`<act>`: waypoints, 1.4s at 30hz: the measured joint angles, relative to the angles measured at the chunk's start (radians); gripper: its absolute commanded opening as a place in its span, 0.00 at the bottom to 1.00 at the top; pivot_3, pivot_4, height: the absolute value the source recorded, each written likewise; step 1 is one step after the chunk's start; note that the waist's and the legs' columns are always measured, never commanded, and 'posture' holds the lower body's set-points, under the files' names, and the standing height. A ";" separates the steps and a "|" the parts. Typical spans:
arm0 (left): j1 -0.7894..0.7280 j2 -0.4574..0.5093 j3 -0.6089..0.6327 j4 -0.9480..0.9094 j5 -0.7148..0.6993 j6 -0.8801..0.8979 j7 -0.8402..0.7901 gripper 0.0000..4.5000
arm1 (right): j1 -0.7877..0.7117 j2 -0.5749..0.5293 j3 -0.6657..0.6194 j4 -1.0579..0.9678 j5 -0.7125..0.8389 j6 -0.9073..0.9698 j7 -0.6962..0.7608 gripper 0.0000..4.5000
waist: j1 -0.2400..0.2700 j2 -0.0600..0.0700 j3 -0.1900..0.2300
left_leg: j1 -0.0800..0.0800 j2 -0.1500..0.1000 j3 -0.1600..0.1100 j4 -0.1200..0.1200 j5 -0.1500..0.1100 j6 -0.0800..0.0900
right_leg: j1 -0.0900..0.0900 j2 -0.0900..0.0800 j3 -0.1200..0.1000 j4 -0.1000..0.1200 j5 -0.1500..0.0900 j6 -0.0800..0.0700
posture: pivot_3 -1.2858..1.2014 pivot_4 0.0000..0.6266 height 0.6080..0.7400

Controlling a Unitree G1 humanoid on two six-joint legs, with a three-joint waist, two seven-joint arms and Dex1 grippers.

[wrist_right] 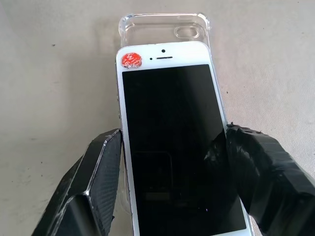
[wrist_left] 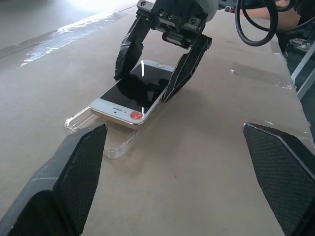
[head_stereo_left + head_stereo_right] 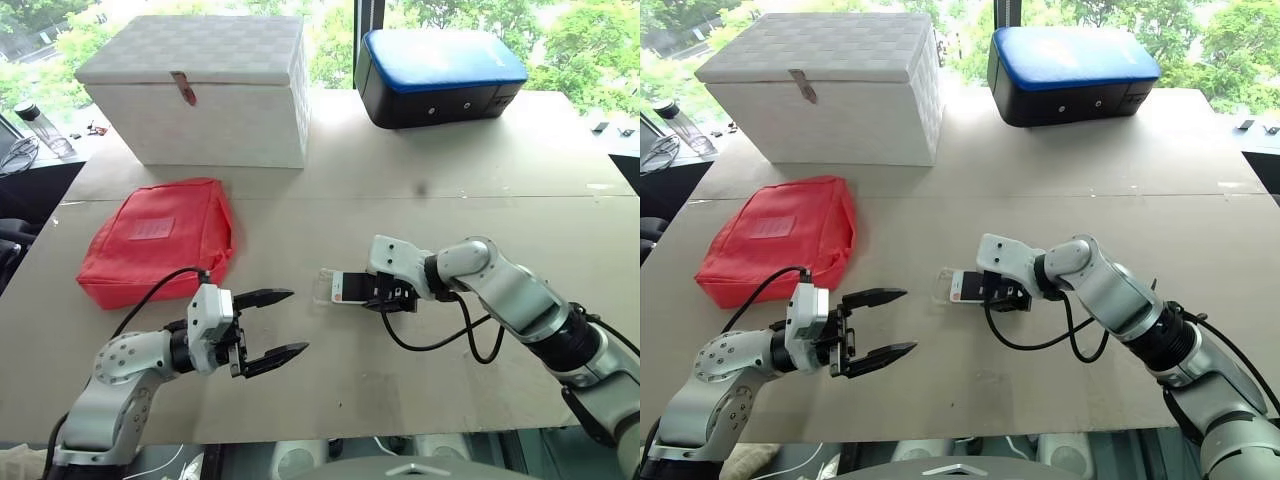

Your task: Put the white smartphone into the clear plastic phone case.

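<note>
The white smartphone (image 1: 170, 123) has a dark screen and an orange sticker at its top corner. It lies lengthwise over the clear plastic phone case (image 1: 165, 27), whose camera end sticks out past the phone's top. In the left wrist view the phone (image 2: 133, 98) rests on the case (image 2: 78, 120) with its far end raised. My right gripper (image 3: 390, 296) is shut on the smartphone, one black finger (image 1: 98, 167) on each long side. My left gripper (image 3: 297, 320) hovers open to the left of the case, pointing at it, holding nothing.
A red pouch (image 3: 155, 240) lies on the brown tabletop (image 3: 450, 200) at the left. A white lidded box (image 3: 200, 90) and a blue-topped black case (image 3: 435, 75) stand at the back. A clear bottle (image 3: 45, 128) is at the far left. The table's front edge runs just below the arms.
</note>
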 measured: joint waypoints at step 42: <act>0.072 0.041 0.149 -0.010 -0.079 0.044 0.004 1.00 | 0.040 -0.004 -0.122 -0.065 0.093 0.119 -0.078 1.00 | 0.001 0.001 0.001 | -0.005 0.000 0.000 -0.003 0.000 -0.002 | -0.005 -0.001 -0.002 -0.003 0.000 0.000 | 0.52 0.24 1.00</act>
